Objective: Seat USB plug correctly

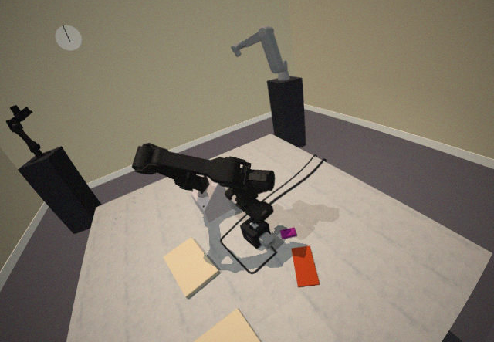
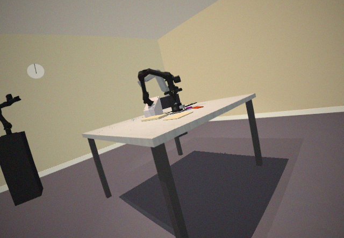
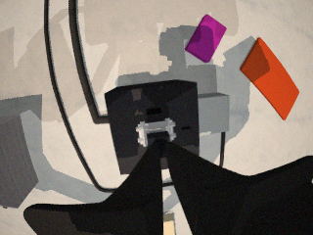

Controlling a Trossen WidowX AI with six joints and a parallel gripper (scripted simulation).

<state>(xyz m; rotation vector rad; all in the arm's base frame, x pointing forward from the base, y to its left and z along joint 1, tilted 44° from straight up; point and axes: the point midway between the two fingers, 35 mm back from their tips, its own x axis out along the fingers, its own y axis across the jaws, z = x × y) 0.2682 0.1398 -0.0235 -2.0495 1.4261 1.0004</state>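
The black power cube (image 1: pixel 249 235) (image 2: pixel 175 108) (image 3: pixel 183 105) stands on the table (image 1: pixel 131 290), with dark slots in its top. The small light-grey USB plug (image 1: pixel 252 225) (image 3: pixel 157 128) is at the top of the cube, upright as far as can be seen. My gripper (image 3: pixel 161 149) points down over the cube and is shut on the USB plug. The fingers hide part of the plug. How deep it sits, and which way round it is, cannot be told.
A grey block (image 1: pixel 265 239) (image 3: pixel 213 114) adjoins the cube's side. Black cable (image 1: pixel 236 256) (image 3: pixel 58 110) loops around it. A purple block (image 1: pixel 288 232) (image 3: pixel 206 39), an orange slab (image 1: pixel 305 266) (image 3: pixel 271 78), a cream slab (image 1: pixel 191 267) and a pale angled box (image 2: pixel 153 110) are nearby.
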